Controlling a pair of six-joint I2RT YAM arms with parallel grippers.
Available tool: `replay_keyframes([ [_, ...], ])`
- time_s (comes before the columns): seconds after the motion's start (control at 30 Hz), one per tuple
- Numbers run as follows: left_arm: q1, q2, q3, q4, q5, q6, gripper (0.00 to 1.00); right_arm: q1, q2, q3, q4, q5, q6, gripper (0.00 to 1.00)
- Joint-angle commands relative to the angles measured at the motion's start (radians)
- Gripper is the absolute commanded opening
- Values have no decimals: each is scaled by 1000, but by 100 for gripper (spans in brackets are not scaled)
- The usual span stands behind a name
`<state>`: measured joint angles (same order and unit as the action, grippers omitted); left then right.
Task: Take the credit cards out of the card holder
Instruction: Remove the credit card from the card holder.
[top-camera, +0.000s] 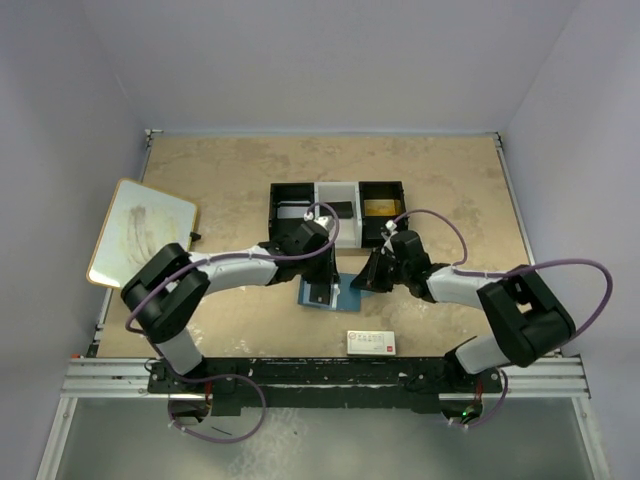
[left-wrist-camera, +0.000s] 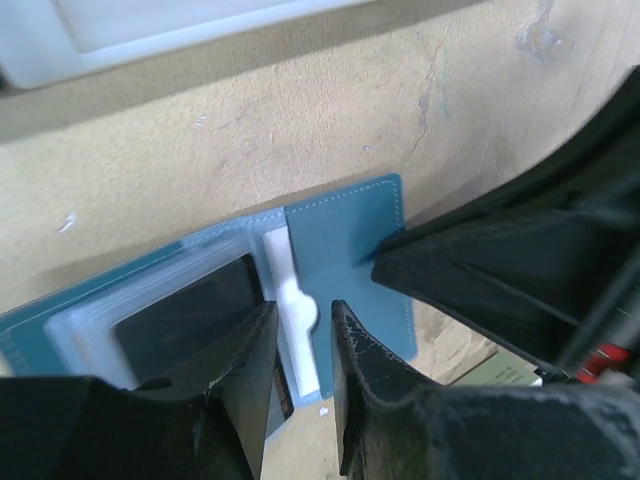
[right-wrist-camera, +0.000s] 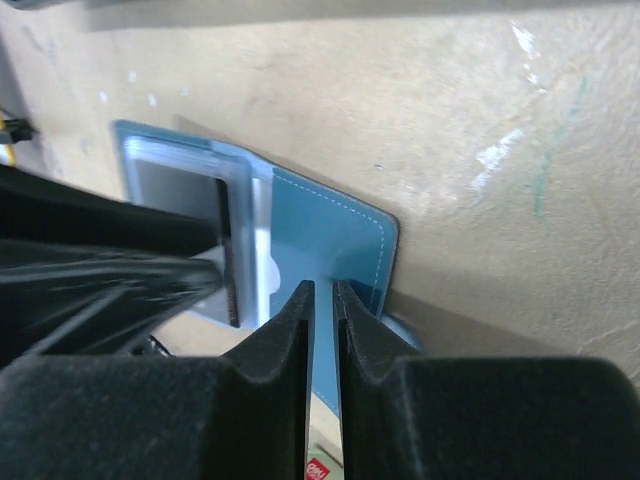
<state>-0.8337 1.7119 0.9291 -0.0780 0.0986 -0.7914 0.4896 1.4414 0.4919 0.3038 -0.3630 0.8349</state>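
- Close to done?
- Nope, maybe halfway: gold card (top-camera: 381, 207) in the tray (top-camera: 270, 208); card holder (left-wrist-camera: 345, 240) just in front of it, flap pinched by right claw (right-wrist-camera: 322, 295), left claw (left-wrist-camera: 302, 312) barely open around pale card (left-wrist-camera: 278, 255).

Soft, even light from above fills the top external view, keeping the tan table (top-camera: 230, 180) bright and sharp, with only faint shadows beneath the arms (top-camera: 235, 268). In the left wrist view the fingers (left-wrist-camera: 235, 390) of the left gripper (left-wrist-camera: 303, 345) are dark, underexposed and blurred by nearness, the white tray (left-wrist-camera: 150, 35) at the top edge is washed out and unfocused, and the card holder (left-wrist-camera: 350, 250) stays crisp. In the right wrist view the right gripper (right-wrist-camera: 322, 300) is a black, soft-edged mass, and the card holder's flap casts a faint shadow on the table to its right
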Motion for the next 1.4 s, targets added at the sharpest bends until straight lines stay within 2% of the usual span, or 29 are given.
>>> replay_keyframes([
  [0.0,-4,-135,-12,-33,-101,35,27,-4,41,-22,83,-20,-2,15],
  [0.17,-2,-173,-19,-122,-205,61,34,-4,40,-26,95,-18,-18,15],
  [0.43,-3,-149,-42,-180,-242,70,32,-4,19,-28,127,-44,-19,18],
  [0.73,-4,-154,-105,-149,-202,63,25,35,11,-10,158,-66,-31,22],
  [1.0,-4,-159,-123,-149,-208,52,25,107,40,47,121,-5,-31,23],
  [1.37,-4,-159,-139,-124,-191,41,25,151,132,90,158,-44,-19,25],
])
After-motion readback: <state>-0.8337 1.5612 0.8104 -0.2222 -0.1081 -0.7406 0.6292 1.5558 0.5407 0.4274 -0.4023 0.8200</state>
